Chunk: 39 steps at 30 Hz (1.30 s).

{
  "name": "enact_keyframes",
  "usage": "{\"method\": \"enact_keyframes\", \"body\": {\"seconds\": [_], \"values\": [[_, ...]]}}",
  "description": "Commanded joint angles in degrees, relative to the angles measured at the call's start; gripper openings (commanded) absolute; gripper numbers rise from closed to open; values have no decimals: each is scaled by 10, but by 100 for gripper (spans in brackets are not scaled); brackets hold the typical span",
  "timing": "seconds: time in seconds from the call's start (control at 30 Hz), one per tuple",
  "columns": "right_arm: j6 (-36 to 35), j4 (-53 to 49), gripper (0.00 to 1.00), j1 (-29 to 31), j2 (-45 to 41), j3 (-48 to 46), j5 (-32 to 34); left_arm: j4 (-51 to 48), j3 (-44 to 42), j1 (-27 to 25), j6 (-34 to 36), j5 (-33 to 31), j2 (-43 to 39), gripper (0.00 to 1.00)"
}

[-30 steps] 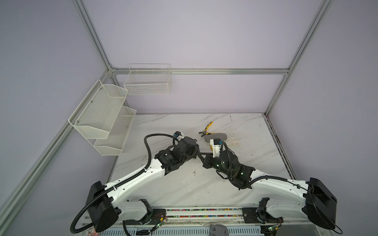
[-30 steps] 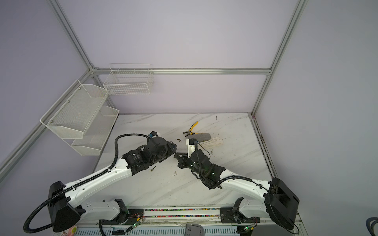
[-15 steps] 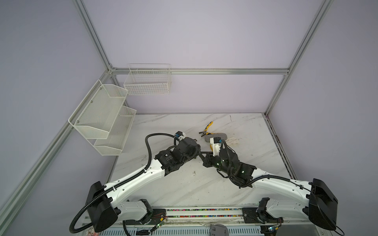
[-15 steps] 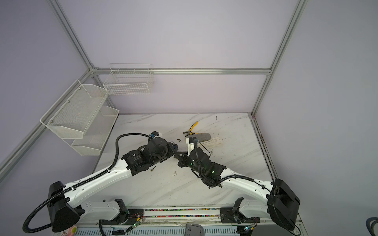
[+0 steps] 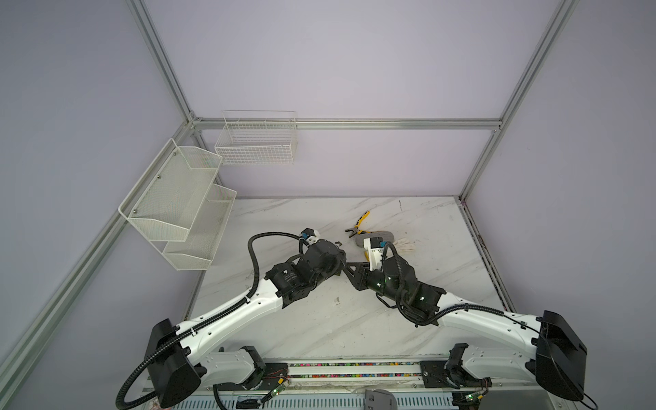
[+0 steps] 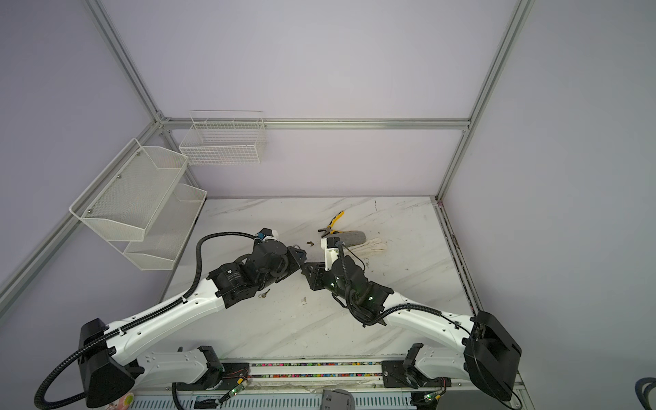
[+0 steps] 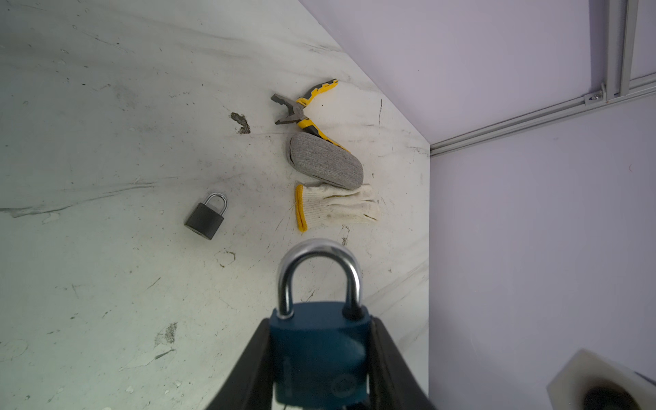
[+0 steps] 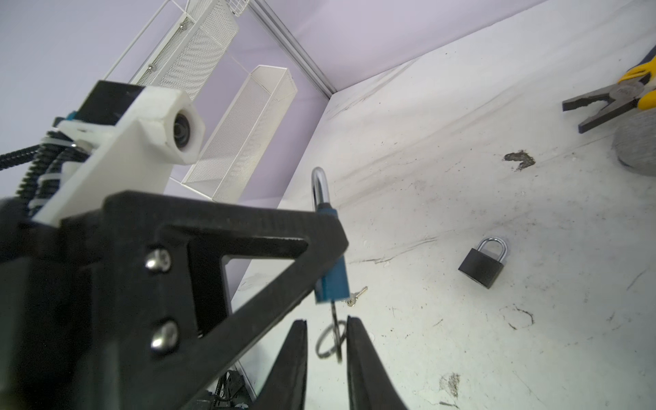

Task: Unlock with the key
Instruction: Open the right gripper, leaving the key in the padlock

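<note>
Mid-table the right gripper [image 8: 326, 321] stands with jaws slightly parted astride the key [image 8: 334, 314]; that key juts from the near end of the blue padlock [image 8: 333, 273], in line with those jaws; the left gripper [image 7: 319, 324] clamps the padlock body, shackle towards the far left corner.

Toward the upper middle of the frame, the pliers [image 5: 357, 227], the case [image 5: 387, 234] and the glove [image 5: 405, 246] are lying on the table [image 5: 319, 330] just behind the left gripper [image 5: 342, 263] and the right gripper [image 5: 351, 268].
</note>
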Motion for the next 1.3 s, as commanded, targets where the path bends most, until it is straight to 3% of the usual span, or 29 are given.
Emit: {"method": "enact_keyframes", "body": {"seconds": [0.0, 0.63, 1.27], "values": [[37, 50, 25, -1, -18, -28, -28, 35, -19, 6, 6, -28, -20, 0], [41, 62, 19, -11, 9, -13, 17, 44, -22, 6, 3, -20, -29, 0], [14, 76, 13, -19, -2, -5, 13, 52, -7, 6, 3, 19, -7, 0]]}}
